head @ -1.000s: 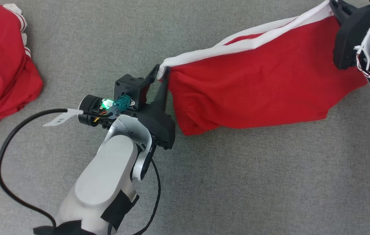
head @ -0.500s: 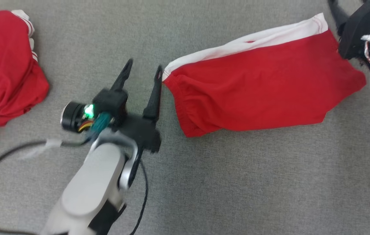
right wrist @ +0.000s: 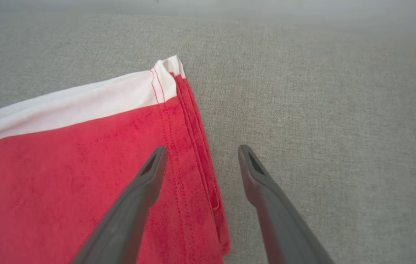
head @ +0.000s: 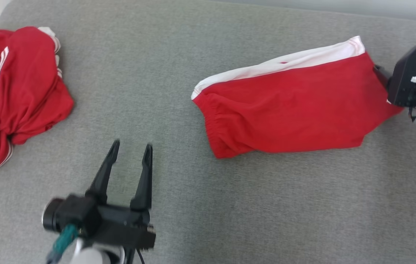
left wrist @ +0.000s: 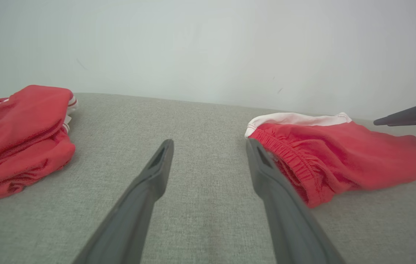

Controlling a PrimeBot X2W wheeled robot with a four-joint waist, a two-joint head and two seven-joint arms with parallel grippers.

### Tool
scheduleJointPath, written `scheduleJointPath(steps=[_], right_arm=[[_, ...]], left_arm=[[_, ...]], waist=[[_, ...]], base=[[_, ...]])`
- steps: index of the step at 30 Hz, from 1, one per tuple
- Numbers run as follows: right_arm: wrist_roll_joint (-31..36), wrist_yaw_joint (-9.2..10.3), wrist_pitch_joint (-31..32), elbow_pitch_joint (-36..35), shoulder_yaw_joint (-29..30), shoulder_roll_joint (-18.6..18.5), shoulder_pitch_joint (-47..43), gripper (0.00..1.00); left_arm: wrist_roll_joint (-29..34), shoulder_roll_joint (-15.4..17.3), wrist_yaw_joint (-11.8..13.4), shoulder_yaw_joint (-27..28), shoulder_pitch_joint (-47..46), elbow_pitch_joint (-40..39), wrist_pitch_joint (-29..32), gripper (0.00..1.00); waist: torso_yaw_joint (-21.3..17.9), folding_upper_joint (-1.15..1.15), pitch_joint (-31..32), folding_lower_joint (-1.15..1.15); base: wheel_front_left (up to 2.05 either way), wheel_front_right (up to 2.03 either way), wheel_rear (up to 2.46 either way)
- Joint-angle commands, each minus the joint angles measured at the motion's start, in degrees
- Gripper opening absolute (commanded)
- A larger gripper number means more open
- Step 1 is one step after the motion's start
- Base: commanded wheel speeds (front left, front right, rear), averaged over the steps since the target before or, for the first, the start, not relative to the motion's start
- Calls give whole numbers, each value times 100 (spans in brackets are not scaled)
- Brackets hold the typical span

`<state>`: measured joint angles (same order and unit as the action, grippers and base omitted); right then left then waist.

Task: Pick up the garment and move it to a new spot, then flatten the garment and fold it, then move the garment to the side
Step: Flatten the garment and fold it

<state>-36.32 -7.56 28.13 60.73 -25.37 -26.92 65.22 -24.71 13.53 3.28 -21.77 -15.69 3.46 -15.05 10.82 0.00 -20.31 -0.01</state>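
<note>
The red shorts [head: 288, 113] lie spread on the grey cushion [head: 230, 205], waistband toward the left gripper [head: 132, 145], which hangs with its jaws wide apart and empty, well clear of the cloth. The right gripper [right wrist: 202, 149], jaws also spread and holding nothing, sits at the hem end with one finger over the fabric, so any sideways drift there could snag the hem and ruck the layers. A pinch at the gathered waistband that catches only the top layer would likely skew the fold.
</note>
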Motion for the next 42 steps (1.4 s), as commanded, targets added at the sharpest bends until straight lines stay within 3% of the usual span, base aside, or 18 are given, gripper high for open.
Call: scheduleJointPath(steps=[1, 8, 15, 16, 17, 18, 19, 20, 29, 42], right_arm=[[-57, 12, 61, 96, 55, 41, -154, 100], [135, 12, 265, 481, 203, 76, -167, 100], [235, -5, 723, 790, 241, 398, -180, 100], [257, -5, 769, 763, 213, 408, -175, 60], [264, -5, 792, 727, 194, 414, -178, 40], [258, -5, 805, 692, 183, 423, -192, 30], [266, -5, 815, 656, 164, 425, -210, 8], [292, -4, 804, 620, 150, 402, -224, 0], [596, 18, 361, 802, 330, 44, -298, 0], [952, 16, -532, 1022, 748, -235, -606, 0]], left_arm=[[8, -61, 22, 46, 200, -175, -18, 100], [75, -155, -25, 133, 621, -511, -20, 100], [204, -117, -176, 337, 629, -542, -20, 100], [212, -131, -209, 380, 618, -531, -20, 100], [223, -160, -206, 432, 611, -528, -20, 100], [230, -183, -209, 470, 618, -522, -20, 100], [231, -194, -219, 509, 627, -510, -21, 100], [237, -214, -239, 552, 624, -494, -21, 100], [333, -390, -413, 623, 667, -230, -21, 100], [293, -401, -427, 643, 894, 22, -19, 100]], waist=[[91, 0, -53, 1], [234, 0, -106, 1], [255, 0, -127, 1], [253, 0, -136, 1], [253, 0, -144, 1], [252, 0, -151, 1], [252, 0, -159, 1], [254, 0, -168, 1], [273, 0, -45, 1], [-27, 0, 530, 1]], base=[[0, 0, 0], [0, 0, 0], [0, 0, 0], [0, 0, 0], [0, 0, 0], [0, 0, 0], [0, 0, 0], [0, 0, 0], [0, 0, 0], [0, 0, 0]])
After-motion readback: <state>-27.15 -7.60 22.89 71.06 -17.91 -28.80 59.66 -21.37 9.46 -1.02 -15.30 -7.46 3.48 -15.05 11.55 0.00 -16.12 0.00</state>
